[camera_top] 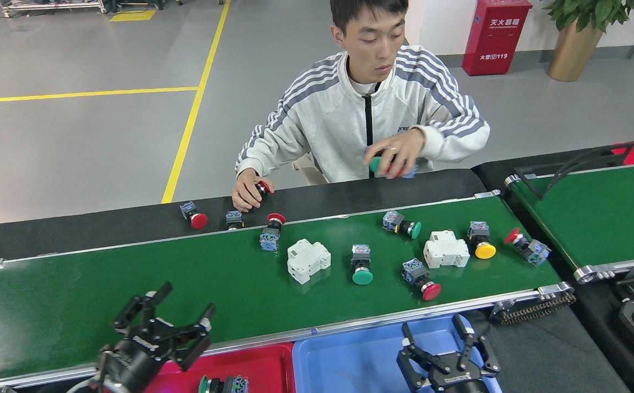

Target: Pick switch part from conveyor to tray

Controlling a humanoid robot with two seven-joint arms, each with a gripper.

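Note:
The conveyor point(131, 295) runs across the middle as a long dark-green belt. Several switch parts lie on its right half: a red-capped one point(270, 232), green-capped ones point(360, 265) point(401, 224), a red one point(422, 277), a yellow one point(481, 243) and a red one point(525, 245). Below the near rail a red tray point(265, 363) holds a green-capped switch part point(224, 384); a blue tray point(350, 363) sits beside it. My left gripper point(178, 305) hovers open and empty over the belt's near edge. Over the blue tray my right gripper point(434, 333) is open and empty.
Two white breaker blocks point(307, 260) point(446, 249) lie among the parts. A person sits behind the belt, one hand point(249, 192) on the black table near loose parts point(194, 215), the other hand point(396, 155) holding parts. A second green belt point(600, 213) stands at right.

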